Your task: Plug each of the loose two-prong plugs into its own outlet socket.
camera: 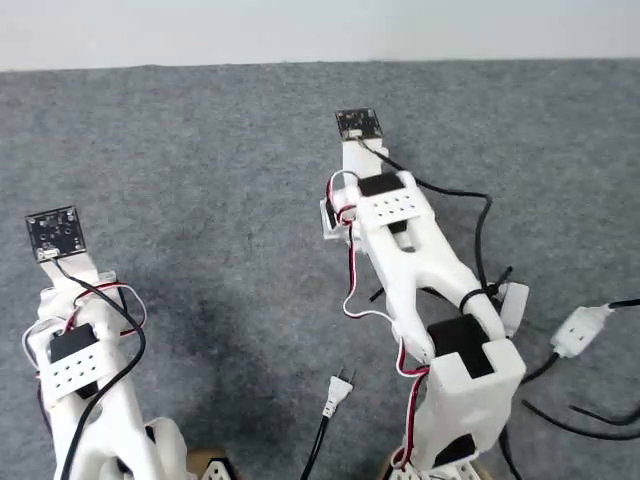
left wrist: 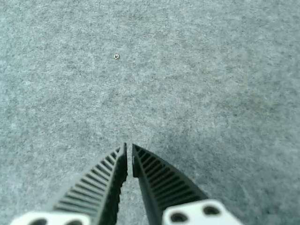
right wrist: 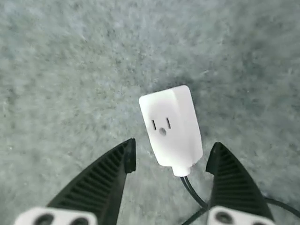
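Plug is lying loose near the middle of the near edge, and we are getting to it, but sweeping from the left first. The left arm is sitting low at the near-left corner of the grey mat. Its left gripper is hanging over bare mat with its ribbed fingers pressed nearly together, just a thin slit showing between the tips, gripping nothing. A tiny pale speck is lying on the mat ahead of it. Moving to the centre, that white two-prong plug is resting on the mat with its prongs pointing away from the arms' bases. Its black cord is trailing back toward the near edge, just beside the right arm's base. The right arm is stretching out over the middle of the mat. The right gripper is hovering with its fingers spread wide, straddling a white socket. That socket is lying on the mat with its slotted face turned toward the wrist camera, touching neither finger as far as that view is showing. Further right, a second white socket is lying near the mat's right edge, with black cords curling beside it.
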Controlling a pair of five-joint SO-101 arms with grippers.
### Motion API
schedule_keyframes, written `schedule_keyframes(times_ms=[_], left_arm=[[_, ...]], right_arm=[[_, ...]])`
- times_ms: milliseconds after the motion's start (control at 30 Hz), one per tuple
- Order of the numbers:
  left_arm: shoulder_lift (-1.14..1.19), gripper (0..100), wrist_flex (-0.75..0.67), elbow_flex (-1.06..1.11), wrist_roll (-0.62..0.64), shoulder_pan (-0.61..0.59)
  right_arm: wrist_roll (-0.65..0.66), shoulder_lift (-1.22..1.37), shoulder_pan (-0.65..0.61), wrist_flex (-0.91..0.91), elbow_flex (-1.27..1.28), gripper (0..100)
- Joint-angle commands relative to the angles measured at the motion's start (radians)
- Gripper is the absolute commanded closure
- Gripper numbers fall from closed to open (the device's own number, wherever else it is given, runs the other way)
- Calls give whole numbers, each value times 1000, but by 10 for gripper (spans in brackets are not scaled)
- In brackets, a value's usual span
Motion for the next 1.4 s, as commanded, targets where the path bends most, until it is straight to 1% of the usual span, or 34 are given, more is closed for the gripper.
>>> schedule_keyframes(times_ms=[0,67,133,200,300,367,433,533,600,667,700,833,1000,1167,1267,1367], left_arm=[[-14,985,-31,-2,-35,5],[-14,985,-31,-2,-38,5],[-14,985,-31,-2,-38,5],[-14,985,-31,-2,-38,5],[-14,985,-31,-1,-38,5],[-14,985,-31,-1,-40,5],[-14,985,-31,-1,-40,5],[-14,985,-31,-1,-40,5],[-14,985,-31,-1,-40,5],[-14,985,-31,-1,-40,5],[-14,985,-31,-1,-40,5],[-14,985,-31,-1,-40,5],[-14,985,-31,-1,-40,5],[-14,985,-31,-1,-40,5],[-14,985,-31,-1,-40,5],[-14,985,-31,-1,-40,5]], right_arm=[[-12,-99,68,38,-84,770],[-12,-113,148,21,-87,809],[-20,-111,226,-30,-81,901],[-11,-76,268,-73,-78,998],[28,18,263,-102,-80,953],[41,79,232,-133,-92,953],[66,125,194,-117,-124,953],[92,153,124,-28,-172,953],[87,153,81,39,-190,954],[86,143,35,96,-201,975],[86,134,8,117,-203,992],[84,94,-85,183,-196,991],[63,24,-166,202,-106,990],[48,-134,-219,200,38,990],[51,-229,-265,185,150,990],[52,-285,-292,125,267,990]])
